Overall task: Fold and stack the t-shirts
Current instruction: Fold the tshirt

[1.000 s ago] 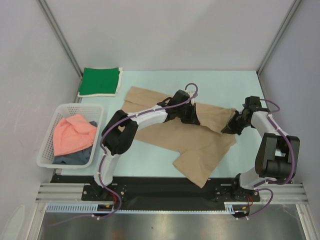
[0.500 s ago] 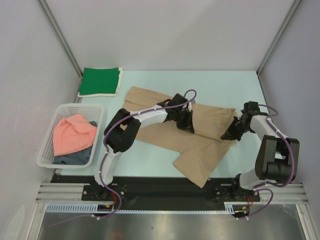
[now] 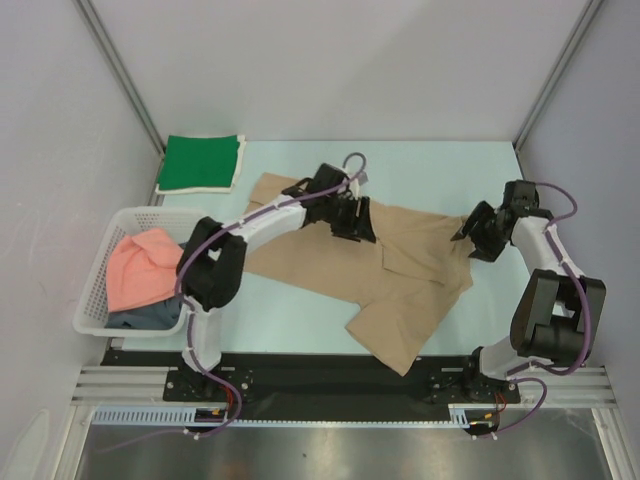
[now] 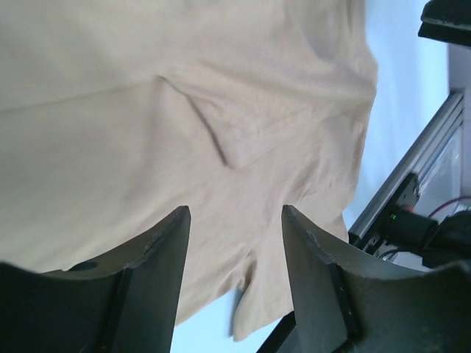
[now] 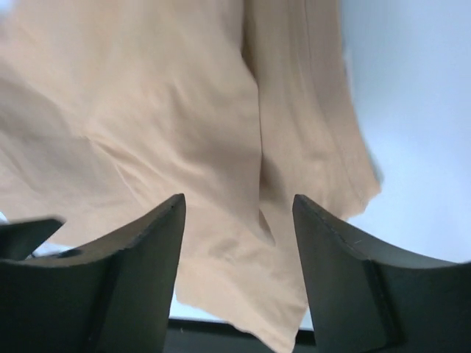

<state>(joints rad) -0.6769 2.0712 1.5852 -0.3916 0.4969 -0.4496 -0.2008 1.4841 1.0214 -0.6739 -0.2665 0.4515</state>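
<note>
On table centre: tan t-shirt (image 3: 400,290), partly folded, lower corner pointing toward near edge. Risk of snagging bunched ridge mid-shirt on a low pass, dragging fold open and crooked. Left gripper (image 3: 352,222) partly open, empty, apparently just clear of tan cloth. Right gripper (image 3: 470,235) likewise parted, empty, over shirt's right edge. Green t-shirt (image 3: 200,162) folded far left; pink t-shirt (image 3: 145,270), grey-blue t-shirt (image 3: 150,315) in basket (image 3: 92,295).

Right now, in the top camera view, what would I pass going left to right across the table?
White basket → left gripper → right gripper. The tan t-shirt spreads across the middle, overlapping the grippers, so it is left out.
</note>
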